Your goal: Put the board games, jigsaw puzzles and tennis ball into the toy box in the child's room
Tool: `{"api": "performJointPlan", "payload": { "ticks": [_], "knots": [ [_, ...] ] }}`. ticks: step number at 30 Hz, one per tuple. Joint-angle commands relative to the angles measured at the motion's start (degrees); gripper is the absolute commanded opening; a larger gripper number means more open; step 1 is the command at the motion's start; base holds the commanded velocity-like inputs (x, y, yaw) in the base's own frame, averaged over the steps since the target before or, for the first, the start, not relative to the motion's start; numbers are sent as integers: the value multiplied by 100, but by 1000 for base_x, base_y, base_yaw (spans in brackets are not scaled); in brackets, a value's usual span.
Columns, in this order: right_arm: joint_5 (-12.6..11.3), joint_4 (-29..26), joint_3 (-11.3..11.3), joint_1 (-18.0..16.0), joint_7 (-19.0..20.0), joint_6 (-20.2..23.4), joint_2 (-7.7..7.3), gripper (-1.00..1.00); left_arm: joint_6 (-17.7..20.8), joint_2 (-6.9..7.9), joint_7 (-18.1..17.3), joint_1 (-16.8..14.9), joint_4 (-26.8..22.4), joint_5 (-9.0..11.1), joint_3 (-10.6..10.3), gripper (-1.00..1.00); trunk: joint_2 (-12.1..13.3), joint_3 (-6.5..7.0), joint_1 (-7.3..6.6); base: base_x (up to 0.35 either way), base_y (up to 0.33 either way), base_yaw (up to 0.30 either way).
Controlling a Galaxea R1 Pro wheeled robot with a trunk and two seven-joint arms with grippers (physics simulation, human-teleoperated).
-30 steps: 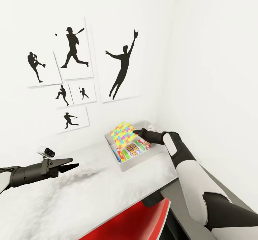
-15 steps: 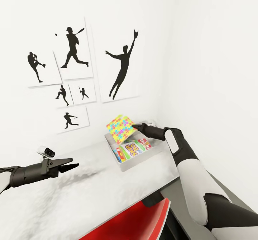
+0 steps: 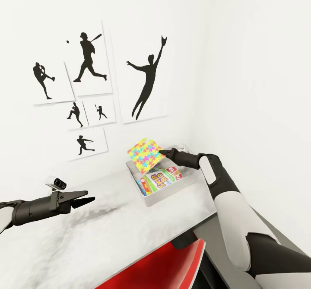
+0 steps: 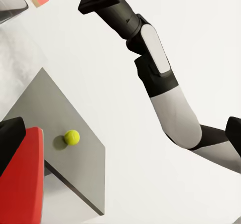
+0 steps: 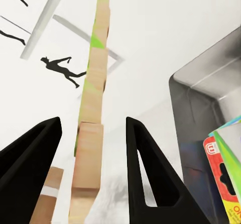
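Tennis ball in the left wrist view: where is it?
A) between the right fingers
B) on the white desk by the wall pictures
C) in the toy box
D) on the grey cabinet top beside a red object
D: the tennis ball rests on the grey cabinet top, close to the red object.

Head view from above and behind both arms, facing the table (image 3: 108, 233) and wall corner, left wrist view looking across at the right arm (image 4: 160, 83) from farther off, right wrist view close, edge-on to the puzzle (image 5: 93, 118), shared with head view (image 3: 144, 156)
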Motion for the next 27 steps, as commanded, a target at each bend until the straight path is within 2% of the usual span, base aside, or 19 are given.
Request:
{"api": "performJointPlan", "payload": {
  "ticks": [1,3,4,9,21,27],
  "knots": [
    [14,1,-32,-7,116,65,-16,-100,18,5,-17,-7,3,7,-9,100,-13,-13,4,0,0,0],
    [13,1,-33,-7,313,112,-56,-100,18,5,-19,-7,3,7,-9,100,-13,-13,4,0,0,0],
    [14,0,-33,-7,538,140,-93,-100,18,5,-19,-7,3,6,-9,100,-13,-13,4,0,0,0],
    [21,0,-32,-7,813,158,-141,-100,18,5,-17,-7,3,11,-9,100,-13,-13,4,0,0,0],
    [25,-1,-25,-7,891,138,-157,-100,18,5,-22,-8,3,10,-9,100,-13,-11,4,1,0,-1],
    [25,3,-25,-7,884,135,-158,-100,18,5,-18,-9,3,11,-9,100,-13,2,4,116,65,-67]
  ]
}}
